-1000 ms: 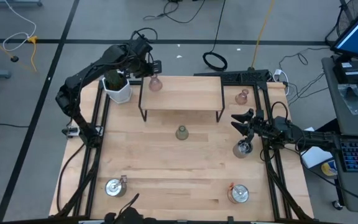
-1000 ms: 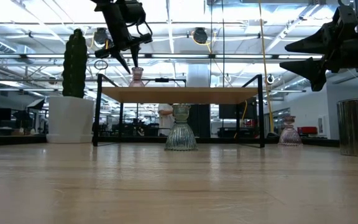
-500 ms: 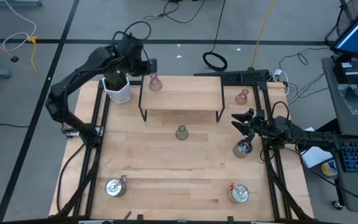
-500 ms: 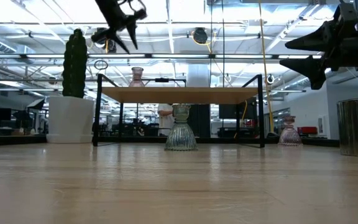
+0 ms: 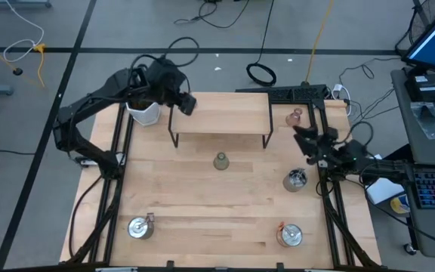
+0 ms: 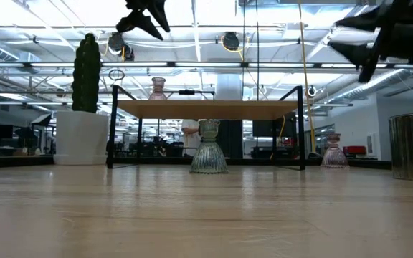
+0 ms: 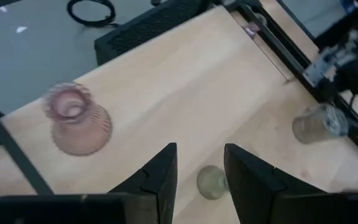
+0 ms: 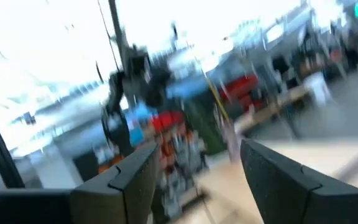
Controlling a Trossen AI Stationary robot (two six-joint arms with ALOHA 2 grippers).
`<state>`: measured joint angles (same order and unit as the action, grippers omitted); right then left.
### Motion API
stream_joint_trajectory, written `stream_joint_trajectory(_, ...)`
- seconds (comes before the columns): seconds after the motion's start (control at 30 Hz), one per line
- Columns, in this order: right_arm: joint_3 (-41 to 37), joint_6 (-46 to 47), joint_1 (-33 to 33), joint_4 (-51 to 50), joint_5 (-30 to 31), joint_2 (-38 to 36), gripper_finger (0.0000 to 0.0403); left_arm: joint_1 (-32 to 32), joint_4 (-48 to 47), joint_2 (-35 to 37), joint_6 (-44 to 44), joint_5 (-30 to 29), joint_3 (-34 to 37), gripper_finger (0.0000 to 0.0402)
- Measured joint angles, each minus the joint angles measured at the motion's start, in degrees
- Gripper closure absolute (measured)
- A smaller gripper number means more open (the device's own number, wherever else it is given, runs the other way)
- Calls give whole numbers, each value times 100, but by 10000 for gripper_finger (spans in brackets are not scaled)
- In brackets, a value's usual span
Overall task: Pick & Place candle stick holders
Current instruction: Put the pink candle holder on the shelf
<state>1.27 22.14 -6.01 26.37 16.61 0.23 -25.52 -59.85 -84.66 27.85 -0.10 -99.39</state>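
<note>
A pale pink glass holder (image 7: 73,119) stands upright on the left end of the raised wooden shelf (image 5: 225,113). My left gripper (image 7: 199,158) hangs open and empty above it, hiding it in the high view. On the table top stand an olive-green glass holder (image 5: 220,160) in front of the shelf, a second pink holder (image 5: 294,117) at the far right, and three silver metal holders (image 5: 295,180), (image 5: 139,227), (image 5: 289,235). My right gripper (image 5: 300,134) is open and empty, tipped upward at the right edge, between the pink holder and the nearest silver one.
A green cactus in a white pot (image 5: 143,112) stands at the shelf's left end, close under my left arm. The shelf rests on thin black legs (image 6: 113,125). Black rails (image 5: 331,204) run along both side edges. Bare wood lies between the olive holder and the near silver holders.
My left gripper has risen well clear of the pink holder on the shelf, rolled about its own axis, and swung toward the table's near and right side, over the shelf. The pink holder stays upright where it was. My right gripper has tipped upward and risen a little.
</note>
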Motion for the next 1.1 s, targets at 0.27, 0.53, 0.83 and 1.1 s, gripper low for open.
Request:
stream_joint_trajectory(0.27, 1029, -1884, 1, -390, 779, 294, 181, 312, 311, 32, -146, -256, 0, 270)
stream_joint_trajectory(0.53, 2446, -2139, 1, -2186, 2345, 1588, 181, 482, 595, 373, -566, -267, -2, 270)
stream_joint_trajectory(0.83, 3673, -1830, -3, -2877, 3662, 3346, 181, 743, 612, 1026, -808, -654, -1, 270)
stream_joint_trajectory(1.1, 4431, -1417, -285, -3250, 4017, 4122, 188, 1062, 796, 1784, -636, -1115, 735, 270)
